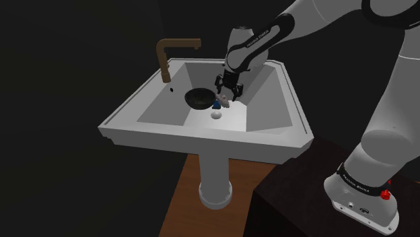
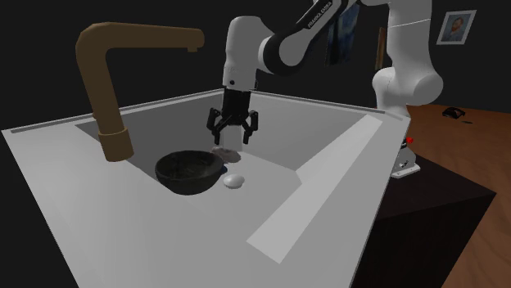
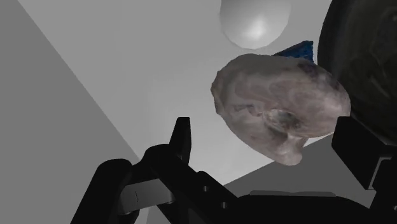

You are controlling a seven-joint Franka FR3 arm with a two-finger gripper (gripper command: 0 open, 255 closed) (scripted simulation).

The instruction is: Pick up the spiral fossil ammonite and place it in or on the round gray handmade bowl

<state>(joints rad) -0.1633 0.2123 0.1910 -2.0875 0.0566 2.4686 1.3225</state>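
The all-black two-finger gripper hangs with jaws spread wide, holding nothing; just below, between the fingers but nearer one, the mottled grey-pink spiral fossil ammonite lies on the white sink basin floor; beyond sit a small blue object and a white ball; the round dark bowl stands alongside. Closing off-centre could shove the fossil into these neighbours, or pinch its rounded edge and lose it.
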